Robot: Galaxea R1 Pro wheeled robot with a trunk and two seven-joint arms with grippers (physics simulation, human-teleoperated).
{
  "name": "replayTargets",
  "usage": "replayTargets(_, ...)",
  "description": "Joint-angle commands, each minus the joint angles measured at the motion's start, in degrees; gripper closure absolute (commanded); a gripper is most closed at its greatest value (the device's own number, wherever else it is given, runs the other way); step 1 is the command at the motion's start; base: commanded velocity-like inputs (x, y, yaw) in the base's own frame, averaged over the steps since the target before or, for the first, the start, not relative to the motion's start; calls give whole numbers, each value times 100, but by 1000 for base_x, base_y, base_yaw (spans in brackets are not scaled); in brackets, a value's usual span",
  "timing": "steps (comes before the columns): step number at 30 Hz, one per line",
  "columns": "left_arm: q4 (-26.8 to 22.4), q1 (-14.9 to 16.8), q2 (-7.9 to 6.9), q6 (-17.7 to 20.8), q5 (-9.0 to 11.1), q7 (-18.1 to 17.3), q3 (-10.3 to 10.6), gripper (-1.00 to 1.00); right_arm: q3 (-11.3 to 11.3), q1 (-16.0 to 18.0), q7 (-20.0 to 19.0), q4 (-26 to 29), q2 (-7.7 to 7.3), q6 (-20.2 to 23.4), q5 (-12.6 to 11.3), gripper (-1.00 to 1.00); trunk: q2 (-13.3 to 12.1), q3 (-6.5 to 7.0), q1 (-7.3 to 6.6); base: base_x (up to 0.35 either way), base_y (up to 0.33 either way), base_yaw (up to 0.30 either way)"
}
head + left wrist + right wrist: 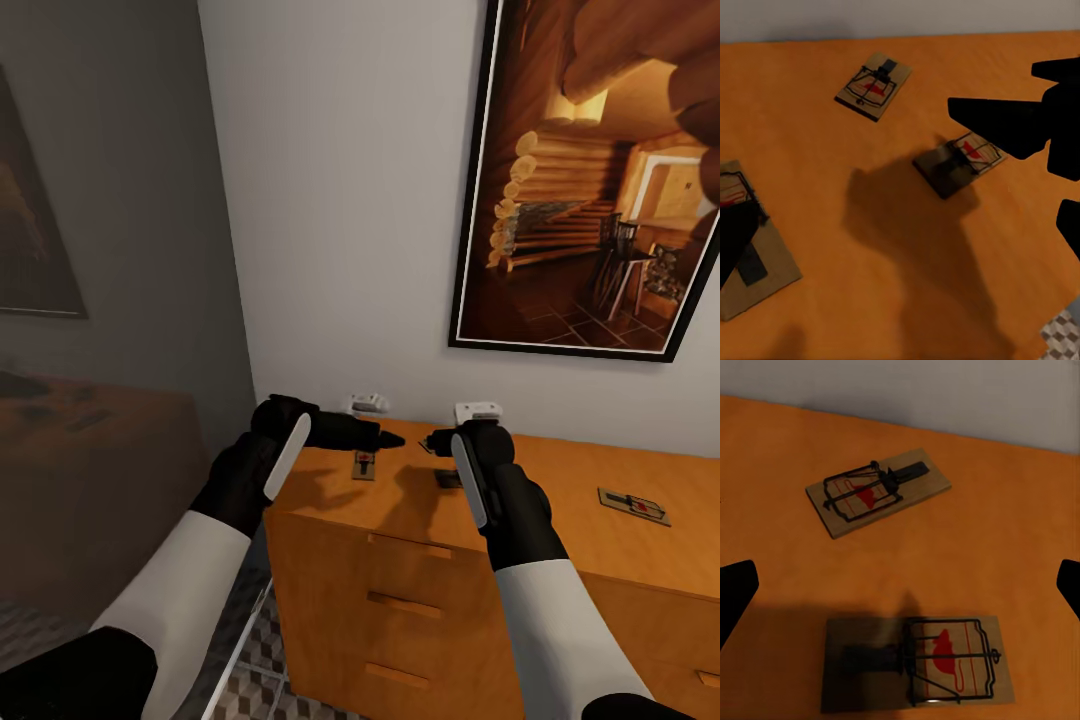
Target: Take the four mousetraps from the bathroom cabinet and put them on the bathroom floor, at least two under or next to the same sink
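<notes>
Three mousetraps flat on top of the cabinet [420,600] in the head view: one [363,465] left of centre, one [447,479] in shadow at centre, one [634,506] well apart toward the right edge. Left gripper [392,438] and right gripper [432,443] tip to tip above the first two, apparently lined up for one pick each. Nothing in either grasp. Patterned bathroom floor [250,680] at lower left, no trap on it yet. Framed picture [590,170] on the wall at upper right.

From the left wrist view, three traps on orange wood: upper centre [873,85], centre right [960,161] in shade, lower left [750,247] partly behind a dark fingertip [731,240]. Fingers spread wide to both frame edges, touching no board so far as can be judged. Black shape at right probably the other gripper.

From the right wrist view, two traps: upper centre [877,491] and lower centre [919,664], the latter shaded. Fingertips [735,592] wide apart at the side edges, clear of both, seemingly straddling the nearer trap for a descent.
</notes>
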State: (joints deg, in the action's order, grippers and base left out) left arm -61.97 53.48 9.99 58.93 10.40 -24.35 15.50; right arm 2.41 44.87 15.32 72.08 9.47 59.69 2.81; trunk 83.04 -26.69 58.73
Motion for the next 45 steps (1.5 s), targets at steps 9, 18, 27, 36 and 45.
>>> replayTargets(9, -646, 5, -24, 23, 25, 87, -357, -100, 5, 5, 2, -3, -2, 31, 28, -100, 4, -7, 0, 0, 0, 191)
replayTargets(18, -871, 5, -449, 14, -177, 296, -575, -100, -1, 5, 5, -1, -7, 31, 30, -100, 4, -7, 0, 0, 0, 102)
replayTargets(27, -899, 5, -678, 12, -202, 315, -597, -100, 7, 5, 9, -4, -7, 31, 35, -100, 4, -7, 0, 0, 0, 8)
replayTargets(36, -904, 5, -663, 13, -188, 301, -586, -100, -3, 5, 14, -5, -7, 31, 33, -100, 4, -7, 0, 0, 0, 1)
replayTargets(45, -912, 5, -620, 7, -181, 291, -569, -100, 19, 5, 15, -22, -3, 31, 23, -100, 4, -7, 0, 0, 0, 0)
